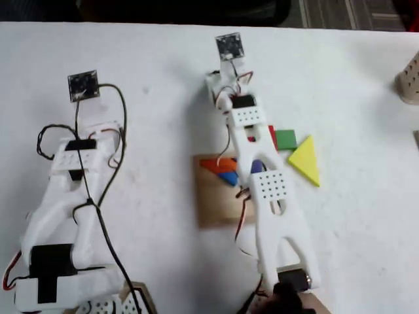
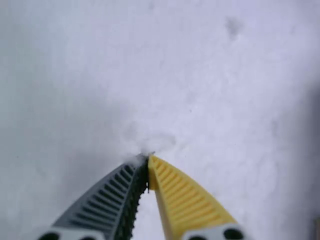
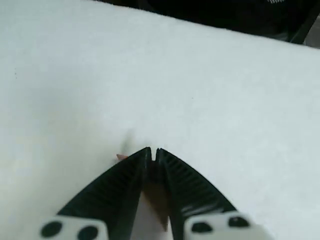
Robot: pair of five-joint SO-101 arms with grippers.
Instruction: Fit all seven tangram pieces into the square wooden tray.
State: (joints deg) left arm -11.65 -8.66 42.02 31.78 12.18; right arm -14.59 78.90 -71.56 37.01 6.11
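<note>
Left claw (image 2: 148,159): grey and yellow fingers pressed together, tips down on the bare table (image 1: 353,98), well apart from the tray (image 1: 209,212). It looks parked there so it doesn't block the work area. Right claw (image 3: 153,150): black fingers closed tip to tip, a small brownish-pink piece showing between and behind them, aimed at open table toward the far edge. My right arm lies across the tray's right side. The orange piece (image 1: 213,163) and blue piece (image 1: 229,177) sit against the tray's far edge, presumably to leave the rest free. The purple piece (image 1: 256,167) is at the tray edge, half under my arm. The red piece (image 1: 272,134), green square (image 1: 286,139) and yellow triangle (image 1: 306,161) are outside, near the tray. The seventh piece is at the right claw. Early days, I'd judge.
</note>
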